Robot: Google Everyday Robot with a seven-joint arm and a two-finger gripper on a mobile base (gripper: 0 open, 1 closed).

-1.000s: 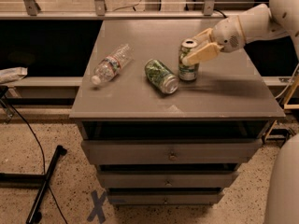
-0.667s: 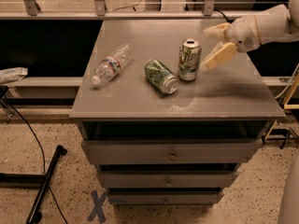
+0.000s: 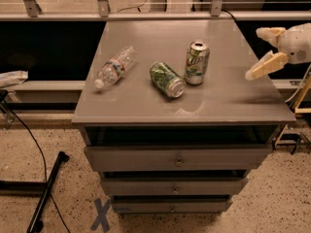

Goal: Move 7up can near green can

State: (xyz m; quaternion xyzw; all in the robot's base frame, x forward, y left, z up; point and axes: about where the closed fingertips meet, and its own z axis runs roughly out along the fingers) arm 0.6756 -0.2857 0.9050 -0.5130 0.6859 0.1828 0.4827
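At the right edge of the bench [image 3: 146, 38], the gripper [image 3: 255, 53] hovers above the surface with its two pale fingers [image 3: 266, 65] spread apart; nothing is held between them. It stands well apart from all three containers.

1. The 7up can [image 3: 197, 62] stands upright on the bench, right of centre, with its silver top facing up. Its contents cannot be determined.
2. The green can [image 3: 167, 79] lies on its side just left of the 7up can, with one silver end pointing toward the front right. That end sits just beside the base of the 7up can; whether they touch cannot be told.
3. A clear plastic bottle [image 3: 115, 67] lies on its side near the left edge, with its white cap toward the front left and a label band around the middle. No liquid is discernible inside.

Below the bench top, three drawers [image 3: 177, 158] are closed. A blue X mark [image 3: 101, 215] is on the speckled floor in front.
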